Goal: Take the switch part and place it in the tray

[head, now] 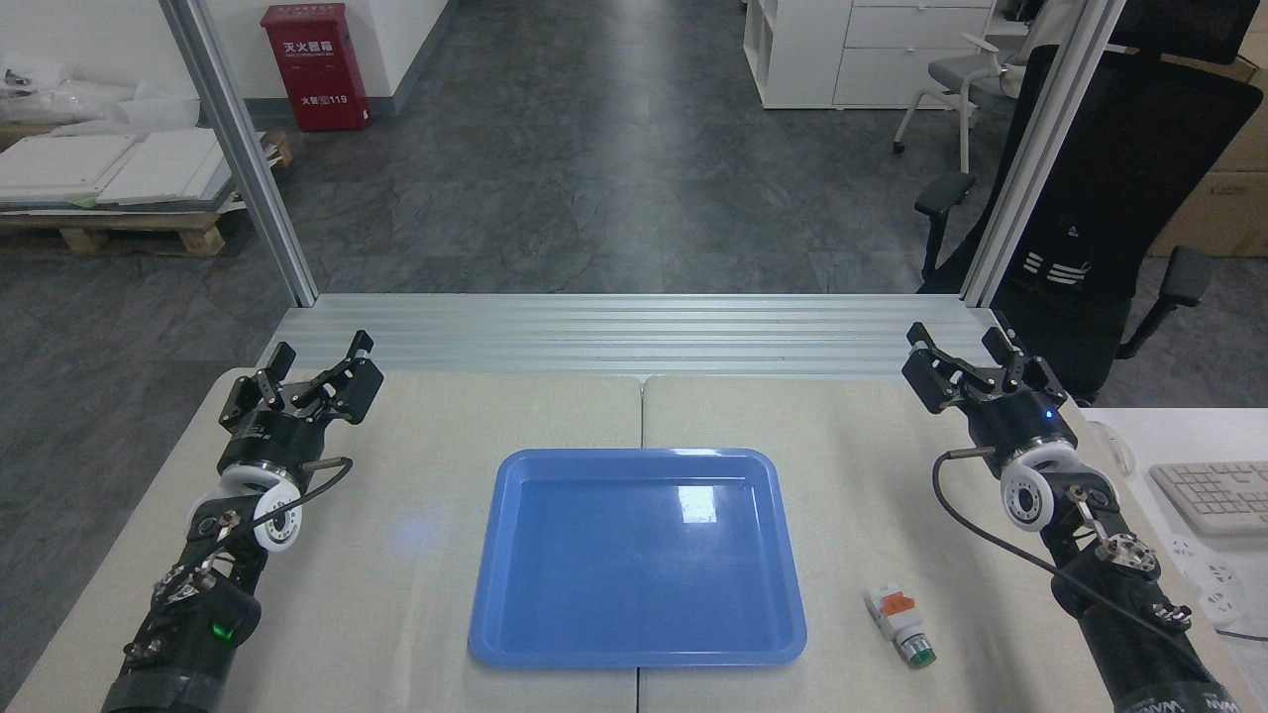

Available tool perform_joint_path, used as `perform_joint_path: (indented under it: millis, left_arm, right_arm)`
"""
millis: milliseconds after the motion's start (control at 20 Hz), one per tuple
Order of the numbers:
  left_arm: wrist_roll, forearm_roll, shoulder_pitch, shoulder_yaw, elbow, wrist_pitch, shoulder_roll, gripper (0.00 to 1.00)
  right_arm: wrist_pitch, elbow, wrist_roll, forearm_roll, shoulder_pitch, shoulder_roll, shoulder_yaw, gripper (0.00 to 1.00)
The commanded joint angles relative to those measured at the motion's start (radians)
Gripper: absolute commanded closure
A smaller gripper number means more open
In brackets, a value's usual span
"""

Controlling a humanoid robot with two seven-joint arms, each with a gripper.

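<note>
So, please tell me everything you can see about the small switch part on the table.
The switch part is a small piece with a white blocky body, an orange patch on top, a silver collar that looks like metal, and a round green button end. It lies on its side on the light table cloth, button end pointing toward the near edge and slightly right. It sits just right of the tray, apart from the rim. Nothing touches it but the table; neither gripper is near it.

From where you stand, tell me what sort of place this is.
Probably an office turned robot lab: an office chair, white cabinets and a keyboard surround a cloth-covered table framed by aluminium posts.
</note>
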Motion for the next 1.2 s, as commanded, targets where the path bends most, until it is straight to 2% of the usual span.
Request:
perform_joint_path:
  millis: [0, 800, 900, 950, 1100, 1150]
  left_arm:
    - [-0.002, -0.014, 0.000, -0.001, 0.001, 0.000, 0.000, 0.00]
    - [0.000, -0.001, 0.000, -0.001, 0.000, -0.001, 0.000, 0.00]
    - [0.000, -0.001, 0.000, -0.001, 0.000, -0.001, 0.000, 0.00]
    - [0.000, -0.001, 0.000, 0.001, 0.000, -0.001, 0.000, 0.00]
    - [0.000, -0.001, 0.002, -0.001, 0.000, -0.001, 0.000, 0.00]
    - [0.000, -0.001, 0.000, -0.001, 0.000, -0.001, 0.000, 0.00]
  right_arm:
    - [0.001, -0.004, 0.009, -0.003, -0.004, 0.000, -0.003, 0.03]
    - [-0.007, -0.012, 0.016, -0.006, -0.004, -0.020, -0.009, 0.02]
    - [-0.005, -0.048, 0.027, -0.006, 0.007, -0.020, -0.009, 0.03]
    - [0.001, -0.099, 0.045, -0.006, 0.017, -0.022, -0.011, 0.03]
    - [0.005, -0.237, 0.123, -0.006, 0.118, -0.019, -0.067, 0.03]
    - [0.014, -0.254, 0.143, -0.005, 0.131, -0.017, -0.075, 0.03]
